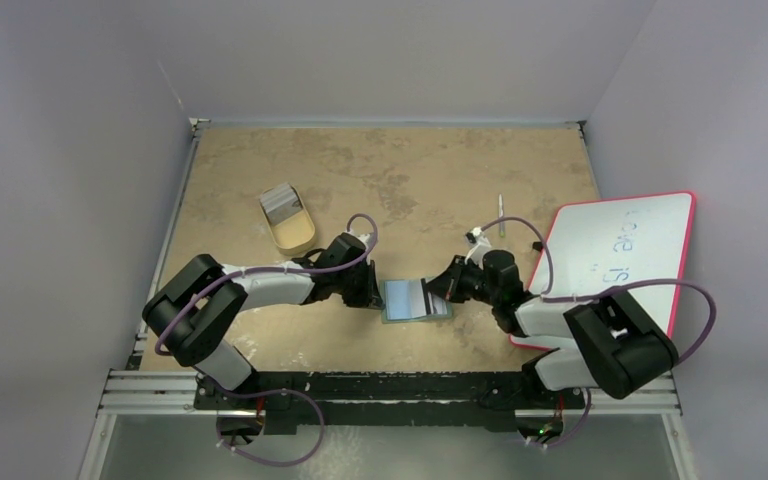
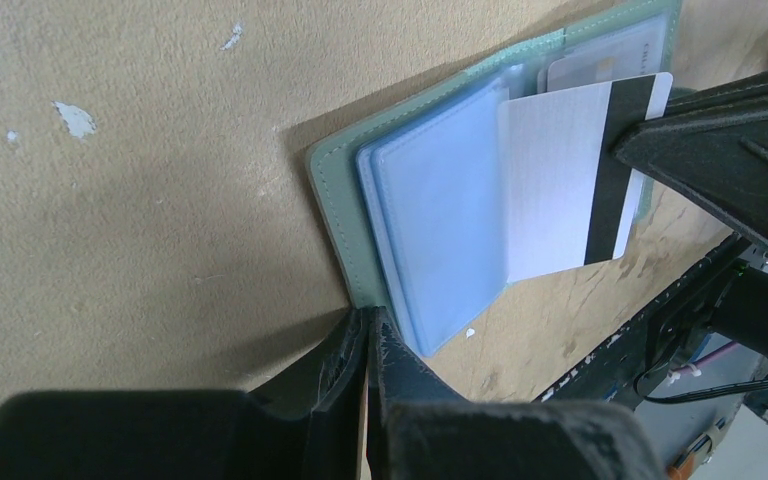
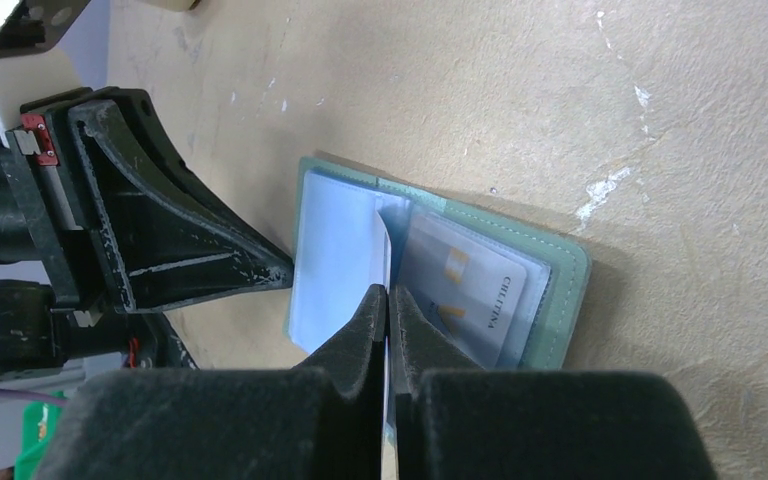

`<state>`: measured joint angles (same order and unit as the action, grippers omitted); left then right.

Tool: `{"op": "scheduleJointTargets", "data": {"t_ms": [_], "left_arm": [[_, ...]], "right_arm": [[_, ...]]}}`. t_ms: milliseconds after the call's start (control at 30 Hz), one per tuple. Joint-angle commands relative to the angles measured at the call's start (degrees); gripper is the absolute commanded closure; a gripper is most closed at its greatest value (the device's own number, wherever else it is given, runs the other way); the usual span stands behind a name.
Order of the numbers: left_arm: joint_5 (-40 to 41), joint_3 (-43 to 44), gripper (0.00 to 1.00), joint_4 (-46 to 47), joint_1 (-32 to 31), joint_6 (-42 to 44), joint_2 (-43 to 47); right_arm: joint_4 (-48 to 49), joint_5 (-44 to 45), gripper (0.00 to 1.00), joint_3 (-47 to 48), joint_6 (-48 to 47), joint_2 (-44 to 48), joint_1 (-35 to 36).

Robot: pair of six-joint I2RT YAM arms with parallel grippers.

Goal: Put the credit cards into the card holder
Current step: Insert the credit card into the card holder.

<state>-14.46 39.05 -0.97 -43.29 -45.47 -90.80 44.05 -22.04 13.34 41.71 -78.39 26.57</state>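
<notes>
Top external: card holder lies open, face up, near-centre bench, long axis left-right, open bench beyond it. Left tool pinched narrow, tips at its left edge. Right tool clamps striped credit card over the pockets.

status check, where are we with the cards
Left end effector shut at card holder edge. Right end effector shut on card, at the pockets. Nothing blocking.
</notes>
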Motion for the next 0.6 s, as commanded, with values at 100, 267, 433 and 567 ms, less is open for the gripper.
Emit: {"op": "scheduleJointTargets", "data": {"t_ms": [100,267,433,567], "left_arm": [[3.25,-0.11,0.98,-1.78,-0.72,0.85,-1.29],[3.35,-0.11,0.98,-1.60,-1.00,0.65,-1.29],[3.38,-0.16,0.98,-1.58,-1.18,0.62,-1.17],[3.53,-0.20,0.98,-1.67,-1.27,0.35,-0.82]], "right_arm": [[2.86,-1.26,1.00,-0.58,2.56,-3.31,0.10],[7.50,-3.31,1.00,-0.58,5.37,-6.73,0.07],[10.89,-3.88,1.00,-0.82,7.45,-8.49,0.09],[12.96,-3.58,1.00,-1.06,8.66,-9.80,0.08]]}}
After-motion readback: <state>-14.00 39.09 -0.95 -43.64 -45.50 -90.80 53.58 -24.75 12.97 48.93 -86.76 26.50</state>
